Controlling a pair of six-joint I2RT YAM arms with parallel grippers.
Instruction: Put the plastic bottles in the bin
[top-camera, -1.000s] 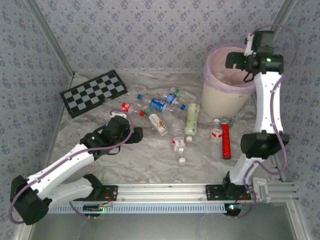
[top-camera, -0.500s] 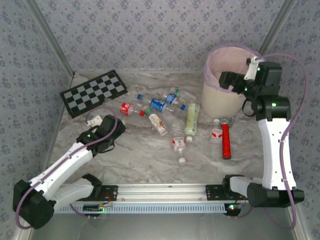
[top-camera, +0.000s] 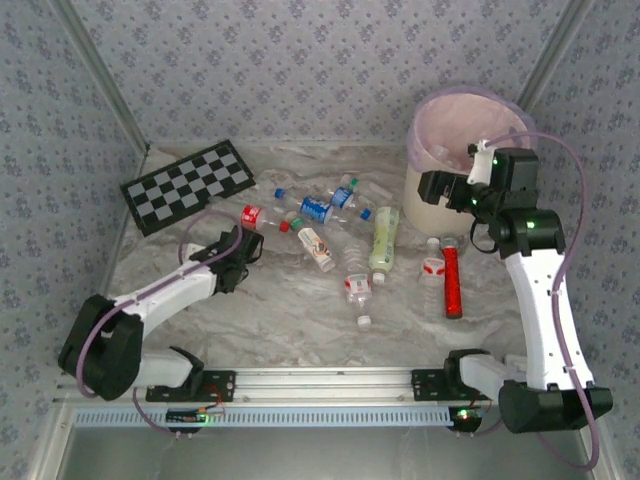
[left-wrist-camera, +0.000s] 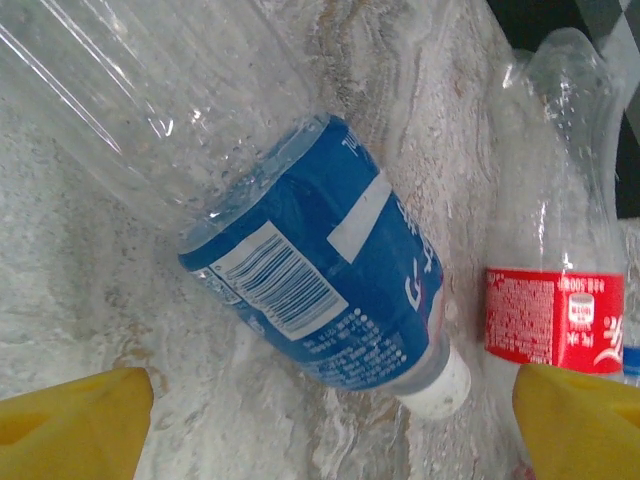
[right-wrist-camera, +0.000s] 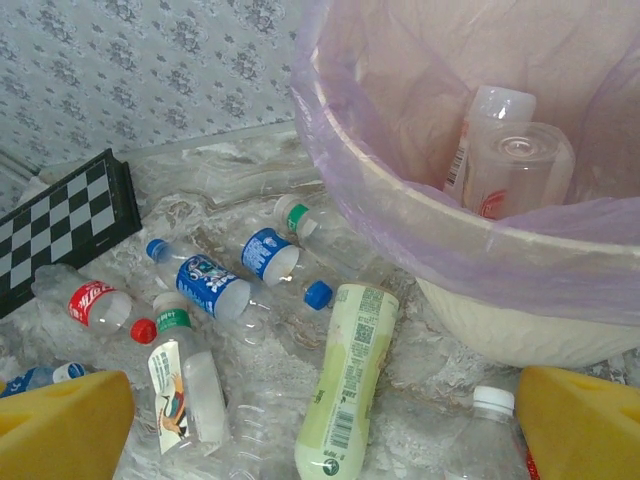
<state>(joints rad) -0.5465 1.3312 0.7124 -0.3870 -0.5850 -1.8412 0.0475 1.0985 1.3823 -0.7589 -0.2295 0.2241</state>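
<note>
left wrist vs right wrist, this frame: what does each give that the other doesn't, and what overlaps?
Left wrist adds: a close-up of a clear blue-label bottle lying on its side, barcode readable, white cap toward the camera, framed by the open left gripper.
Right wrist adds: the bin with its pink liner and two bottles inside, the checkerboard, a pale-green bottle.
Shared: the marbled table and a red-label bottle, probably the same one.
</note>
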